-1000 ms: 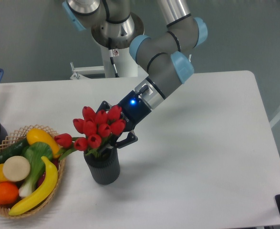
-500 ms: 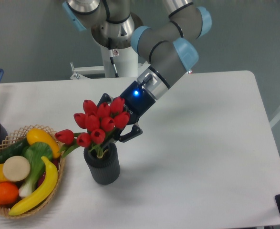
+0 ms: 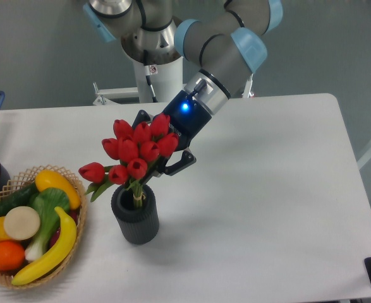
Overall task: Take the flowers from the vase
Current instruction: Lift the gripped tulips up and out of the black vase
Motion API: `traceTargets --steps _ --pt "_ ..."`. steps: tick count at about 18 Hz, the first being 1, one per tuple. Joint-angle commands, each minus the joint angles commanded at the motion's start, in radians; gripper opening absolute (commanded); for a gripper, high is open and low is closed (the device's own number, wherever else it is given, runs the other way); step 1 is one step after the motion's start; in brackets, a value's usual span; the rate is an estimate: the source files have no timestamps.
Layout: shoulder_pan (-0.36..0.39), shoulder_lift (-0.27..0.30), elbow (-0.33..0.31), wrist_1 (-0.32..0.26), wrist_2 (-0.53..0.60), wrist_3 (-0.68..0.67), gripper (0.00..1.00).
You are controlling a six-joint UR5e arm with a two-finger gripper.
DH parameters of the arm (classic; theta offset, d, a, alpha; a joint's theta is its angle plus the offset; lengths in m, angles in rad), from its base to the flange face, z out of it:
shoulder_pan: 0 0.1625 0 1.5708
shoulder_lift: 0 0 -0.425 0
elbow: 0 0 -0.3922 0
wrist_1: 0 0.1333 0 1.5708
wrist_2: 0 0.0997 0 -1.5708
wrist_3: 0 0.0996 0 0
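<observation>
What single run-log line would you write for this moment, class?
hand: shut on red tulip bunch | bunch: raised, stem ends inside mouth of ribbed dark grey cylindrical vase | vase: upright on white table | step: lift-out unfinished

Flowers (image 3: 136, 151): red tulip buds bunched tight, green leaves below, one bud drooping left, stems tilted and dipping into the mouth of the vase. Vase (image 3: 135, 218): short, dark grey, ribbed, upright on the white table.

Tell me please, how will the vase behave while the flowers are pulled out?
The vase looks short and wide, so it probably stays upright. The flowers lean left from the tool, so their stems may drag its rim and shift it slightly.
</observation>
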Motion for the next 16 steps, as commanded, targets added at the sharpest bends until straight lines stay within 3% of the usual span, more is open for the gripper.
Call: traceTargets --steps 11,16 --pt "0.009 0.022 0.044 0.0 -0.009 -0.126 0.52" --pt "0.023 0.026 0.104 -0.002 -0.011 -0.224 0.52"
